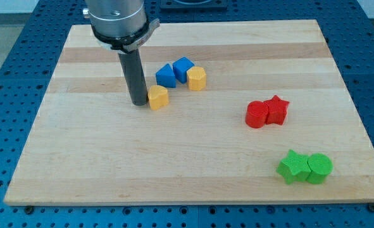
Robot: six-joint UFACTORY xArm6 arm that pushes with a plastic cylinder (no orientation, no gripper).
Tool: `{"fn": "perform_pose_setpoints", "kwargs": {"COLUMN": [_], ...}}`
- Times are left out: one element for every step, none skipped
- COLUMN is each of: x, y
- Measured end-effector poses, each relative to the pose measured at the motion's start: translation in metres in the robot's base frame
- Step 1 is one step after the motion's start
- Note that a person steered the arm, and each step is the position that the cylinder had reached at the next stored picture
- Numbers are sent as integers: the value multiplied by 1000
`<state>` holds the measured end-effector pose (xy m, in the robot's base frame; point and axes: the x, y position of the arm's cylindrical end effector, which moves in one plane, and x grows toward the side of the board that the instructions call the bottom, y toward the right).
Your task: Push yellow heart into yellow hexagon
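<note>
My tip [139, 102] rests on the wooden board [79, 158], touching the left side of a yellow block [158, 97] that looks like the heart. A second yellow block, apparently the hexagon [197, 78], sits up and to the right of it with a small gap between them. The hexagon touches the right side of a blue cube [183, 68]. The rod rises straight up to the arm's grey body at the view's top.
A blue triangle [166, 75] sits against the blue cube, just above the heart. A red cylinder [257, 114] and a red star [277, 109] touch at the right. A green star [292, 167] and a green cylinder [319, 168] touch at the bottom right.
</note>
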<state>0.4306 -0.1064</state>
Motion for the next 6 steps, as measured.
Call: {"fn": "perform_pose_setpoints", "kwargs": {"x": [5,19,20,20,5,-10], "y": [-8,-6,1,19,33,47]}}
